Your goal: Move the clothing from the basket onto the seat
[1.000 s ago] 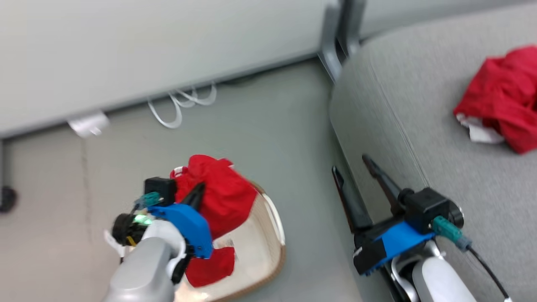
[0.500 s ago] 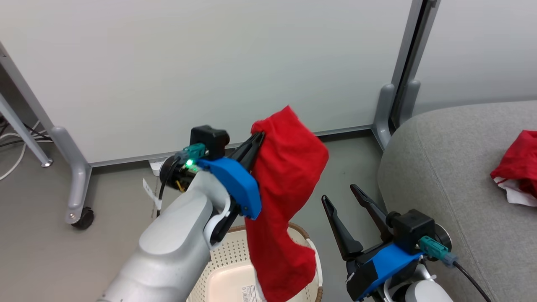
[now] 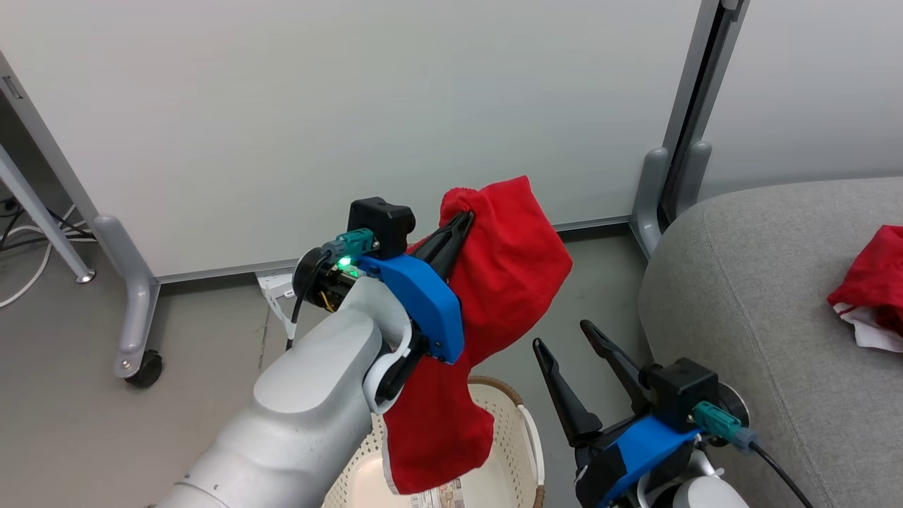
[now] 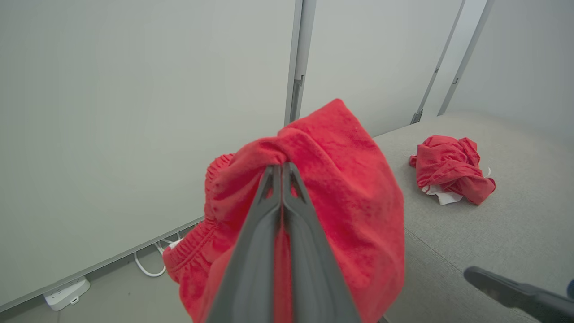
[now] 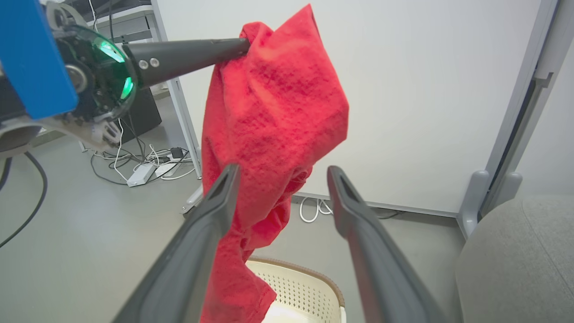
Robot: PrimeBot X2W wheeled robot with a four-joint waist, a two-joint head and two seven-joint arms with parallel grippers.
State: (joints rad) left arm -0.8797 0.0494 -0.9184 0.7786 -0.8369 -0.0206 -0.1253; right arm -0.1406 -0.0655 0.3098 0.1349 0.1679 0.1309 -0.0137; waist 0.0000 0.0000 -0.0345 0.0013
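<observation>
My left gripper (image 3: 465, 216) (image 4: 280, 167) (image 5: 244, 45) is shut on a red garment (image 3: 497, 282) (image 4: 341, 188) (image 5: 273, 116) that hangs from its tips, high above the cream basket (image 3: 525, 437) (image 5: 305, 282). The garment's lower end dangles down to the basket's mouth. To the right my right gripper (image 3: 564, 336) (image 5: 281, 172) stands open with nothing between its fingers, beside the grey seat (image 3: 762, 296) (image 4: 515, 224) (image 5: 515, 255). A second crumpled red garment (image 3: 871, 282) (image 4: 448, 168) with white trim lies on the seat.
A white partition wall (image 3: 317, 106) on castor feet (image 3: 144, 367) stands behind the basket, with a grey post (image 3: 688, 120) at the seat's corner. White cables and a power strip (image 5: 143, 172) lie on the grey floor by the wall.
The camera rose from looking down at the floor. My left gripper lifted the red garment up out of the basket and carried it slightly right. The right gripper stayed open.
</observation>
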